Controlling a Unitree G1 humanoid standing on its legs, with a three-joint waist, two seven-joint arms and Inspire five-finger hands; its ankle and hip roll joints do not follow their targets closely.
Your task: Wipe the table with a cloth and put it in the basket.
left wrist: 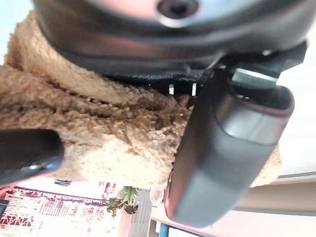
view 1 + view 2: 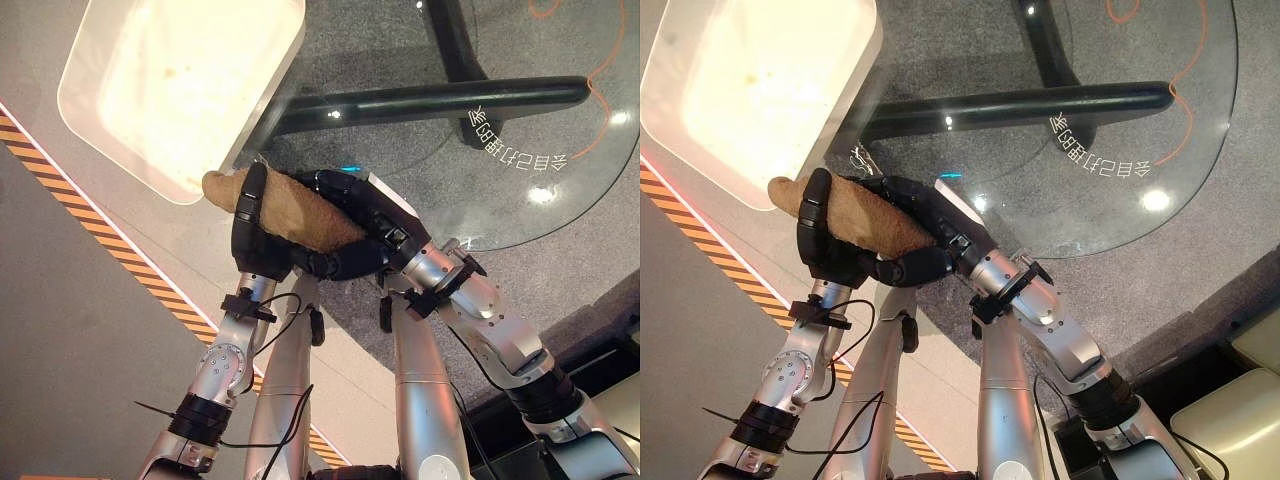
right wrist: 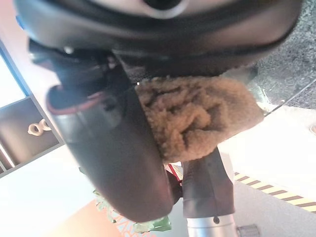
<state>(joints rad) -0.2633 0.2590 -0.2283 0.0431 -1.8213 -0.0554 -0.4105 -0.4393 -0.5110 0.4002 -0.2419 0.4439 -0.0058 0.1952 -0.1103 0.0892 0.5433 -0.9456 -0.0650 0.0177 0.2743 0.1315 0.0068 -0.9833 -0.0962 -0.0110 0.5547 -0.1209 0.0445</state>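
Holding the brown cloth (image 2: 290,215) rolled up between both hands just off the near edge of the glass table (image 2: 560,140), long axis running from the basket side down toward the right wrist. Left hand (image 2: 255,240) curling its fingers round the end nearer the white basket (image 2: 120,140), right hand (image 2: 365,225) open with fingers and thumb around the other end, so left hand sitting closer for the drop. Basket lying just beyond the cloth tip on the floor, with nothing between them, the table's dark legs (image 2: 430,98) and striped floor tape (image 2: 100,235) off to either side.
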